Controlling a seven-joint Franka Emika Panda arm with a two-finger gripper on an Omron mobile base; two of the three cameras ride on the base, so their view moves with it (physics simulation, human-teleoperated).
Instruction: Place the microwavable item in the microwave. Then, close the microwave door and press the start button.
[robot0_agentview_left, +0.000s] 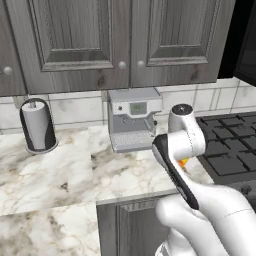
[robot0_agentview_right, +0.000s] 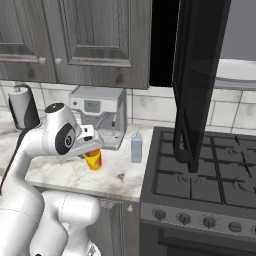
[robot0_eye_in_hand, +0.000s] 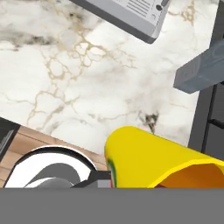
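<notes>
White arm's gripper (robot0_agentview_right: 94, 145) sits low over the marble countertop (robot0_agentview_left: 55, 175), fingers nearly fully closed, pinching the small yellow cup with orange-red lower band (robot0_agentview_right: 93, 159). In the right base view the cup hangs directly under the hand, just off or at the counter surface, can't tell which. In the hand view the cup (robot0_eye_in_hand: 153, 159) lies right at the fingers, tilted, its yellow wall and orange inside showing at the bottom edge; fingertips themselves are hidden.

Silver-grey coffee machine (robot0_agentview_right: 97, 116) stands just behind the fingers, against the tiled wall. Pale blue carton-shaped box (robot0_agentview_right: 136, 148) is upright on the counter, near the fingers on the stove side, apart from the cup. Black gas stove (robot0_agentview_right: 210, 175) is beyond the box.

Microwave door (robot0_agentview_right: 197, 75), a black panel with dark glass, is swung open above the stove, well apart from the fingers; the round white turntable (robot0_agentview_right: 235, 70) shows behind it. Paper towel roll on a dark holder (robot0_agentview_left: 37, 125) stands well away on the far side of the coffee machine.
</notes>
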